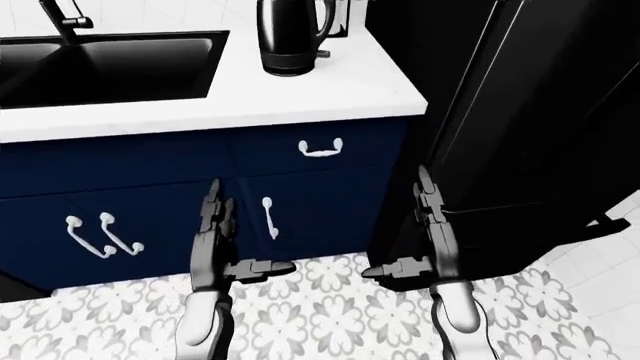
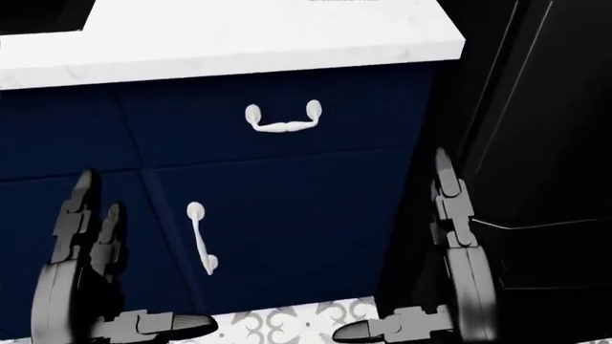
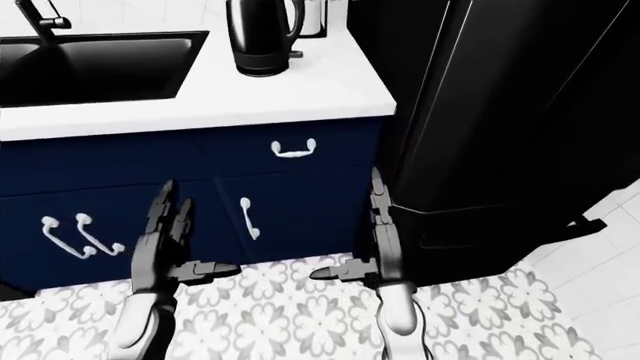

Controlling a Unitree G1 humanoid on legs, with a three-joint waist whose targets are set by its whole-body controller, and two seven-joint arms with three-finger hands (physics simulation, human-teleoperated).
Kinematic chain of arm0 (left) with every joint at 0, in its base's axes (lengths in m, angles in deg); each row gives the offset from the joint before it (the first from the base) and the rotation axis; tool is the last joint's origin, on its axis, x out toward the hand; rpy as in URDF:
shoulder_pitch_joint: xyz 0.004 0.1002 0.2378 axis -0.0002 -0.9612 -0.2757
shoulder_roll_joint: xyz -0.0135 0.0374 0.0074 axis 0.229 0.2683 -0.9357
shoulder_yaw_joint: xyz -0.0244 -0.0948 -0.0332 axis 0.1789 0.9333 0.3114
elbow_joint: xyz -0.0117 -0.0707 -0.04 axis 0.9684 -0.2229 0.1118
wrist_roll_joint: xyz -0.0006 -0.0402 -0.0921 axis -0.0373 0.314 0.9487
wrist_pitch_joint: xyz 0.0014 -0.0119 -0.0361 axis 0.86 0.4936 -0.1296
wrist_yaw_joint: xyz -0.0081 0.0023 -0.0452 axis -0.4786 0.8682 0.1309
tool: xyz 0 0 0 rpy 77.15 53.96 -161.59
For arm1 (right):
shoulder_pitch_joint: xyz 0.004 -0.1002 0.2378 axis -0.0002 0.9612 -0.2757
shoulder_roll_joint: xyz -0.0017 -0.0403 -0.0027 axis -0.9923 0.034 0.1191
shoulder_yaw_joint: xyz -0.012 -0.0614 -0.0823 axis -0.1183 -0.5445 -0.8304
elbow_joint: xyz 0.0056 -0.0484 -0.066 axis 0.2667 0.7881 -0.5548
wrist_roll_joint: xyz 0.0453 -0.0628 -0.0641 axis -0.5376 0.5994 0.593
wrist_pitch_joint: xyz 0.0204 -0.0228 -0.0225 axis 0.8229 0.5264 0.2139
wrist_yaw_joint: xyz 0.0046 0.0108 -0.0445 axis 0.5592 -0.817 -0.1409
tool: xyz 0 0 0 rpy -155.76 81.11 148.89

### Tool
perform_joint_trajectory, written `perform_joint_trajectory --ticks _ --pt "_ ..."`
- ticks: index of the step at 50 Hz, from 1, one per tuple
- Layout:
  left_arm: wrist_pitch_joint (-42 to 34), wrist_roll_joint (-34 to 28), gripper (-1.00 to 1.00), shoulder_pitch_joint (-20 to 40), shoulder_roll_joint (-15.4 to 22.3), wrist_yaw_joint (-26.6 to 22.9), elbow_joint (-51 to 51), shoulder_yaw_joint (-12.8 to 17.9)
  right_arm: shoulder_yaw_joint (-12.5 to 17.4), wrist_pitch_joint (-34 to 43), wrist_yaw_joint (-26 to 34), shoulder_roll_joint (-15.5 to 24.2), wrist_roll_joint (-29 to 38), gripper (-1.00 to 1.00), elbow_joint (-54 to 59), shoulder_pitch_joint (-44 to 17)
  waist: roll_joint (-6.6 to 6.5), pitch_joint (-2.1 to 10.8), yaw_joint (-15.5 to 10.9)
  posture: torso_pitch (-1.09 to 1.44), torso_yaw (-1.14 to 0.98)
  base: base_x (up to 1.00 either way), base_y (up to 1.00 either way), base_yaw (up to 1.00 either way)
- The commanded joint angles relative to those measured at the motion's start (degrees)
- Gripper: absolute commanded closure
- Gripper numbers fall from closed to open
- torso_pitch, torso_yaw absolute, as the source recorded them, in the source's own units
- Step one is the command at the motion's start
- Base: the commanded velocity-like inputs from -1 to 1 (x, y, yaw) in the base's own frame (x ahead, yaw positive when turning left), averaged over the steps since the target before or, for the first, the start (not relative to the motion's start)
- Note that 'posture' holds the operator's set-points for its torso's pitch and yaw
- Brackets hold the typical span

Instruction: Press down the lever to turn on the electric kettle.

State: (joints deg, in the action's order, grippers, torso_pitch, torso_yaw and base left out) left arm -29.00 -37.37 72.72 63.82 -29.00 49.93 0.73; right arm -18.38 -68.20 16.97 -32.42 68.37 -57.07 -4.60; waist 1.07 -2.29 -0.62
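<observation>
A black electric kettle (image 1: 290, 36) stands on its base at the top of the left-eye view, on the white counter (image 1: 330, 90) to the right of the sink. Its lever is too small to make out. My left hand (image 1: 215, 240) is open, fingers pointing up, low in the view and far below the kettle. My right hand (image 1: 430, 232) is open too, level with the left, by the dark appliance. Both hang in the space facing the navy cabinets, holding nothing.
A black sink (image 1: 100, 67) with a faucet (image 1: 65, 19) is set in the counter at the left. Navy cabinet doors and a drawer with white handles (image 1: 320, 148) lie below. A tall black fridge (image 1: 530, 127) fills the right. The floor (image 1: 330, 315) is patterned tile.
</observation>
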Motion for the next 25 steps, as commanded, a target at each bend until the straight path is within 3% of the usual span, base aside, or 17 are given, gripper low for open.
perform_joint_trajectory --ticks 1,8,25 --pt "1.3 0.4 -1.0 1.3 0.4 0.1 4.4 0.7 -0.5 -1.4 -0.1 -0.1 0.4 -1.0 -3.5 -1.1 -0.07 1.8 -0.1 0.0 0.0 0.0 0.0 0.0" --pt "-1.9 1.6 -1.0 1.4 0.6 0.6 9.0 1.4 -1.6 2.1 -0.1 -0.3 3.0 -1.0 -8.9 -1.2 -1.12 2.44 0.3 0.0 0.0 0.0 0.0 0.0" --pt "-9.2 5.1 -1.0 0.9 0.5 1.7 20.7 3.4 -3.8 10.2 1.1 -1.1 5.9 -1.0 -16.1 -6.0 -1.45 1.91 0.4 0.0 0.0 0.0 0.0 0.0"
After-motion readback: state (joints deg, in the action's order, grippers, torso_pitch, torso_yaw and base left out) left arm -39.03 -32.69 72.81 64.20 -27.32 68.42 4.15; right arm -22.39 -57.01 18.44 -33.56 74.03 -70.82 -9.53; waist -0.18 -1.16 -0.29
